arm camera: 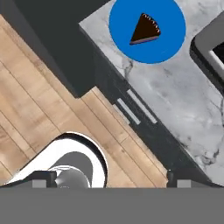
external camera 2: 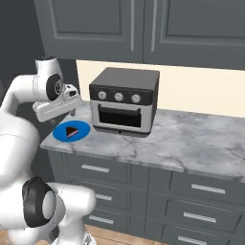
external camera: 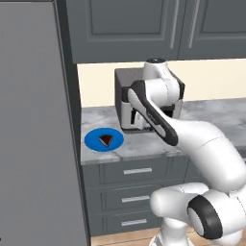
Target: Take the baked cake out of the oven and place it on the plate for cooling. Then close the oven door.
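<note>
Brown, almost black, the cake [arm camera: 145, 29] is a single wedge with a thin pale line along its curved edge, lying near the middle of a round blue plate [arm camera: 124, 17]; plenty of bare blue rim shows all around it. The plate sits flat on the grey marble counter [external camera 2: 191, 139], close to the counter's front edge and left end, just beside the oven [external camera 2: 125, 100], a small boxy countertop unit with a dark top, three round knobs and a glass-fronted oven door [external camera 2: 118, 117] that stands shut. To the oven's right the counter runs on bare for a long way. Grey drawers [external camera: 137, 171] with silver bar handles sit below the counter, and a tall grey panel [external camera: 33, 134] rises at the counter's left end. The gripper [external camera 2: 72, 111] hangs out in front of the counter, near the plate, its fingers spread wide with nothing between them. From the hand view the wooden floor [arm camera: 30, 100] lies below.
</note>
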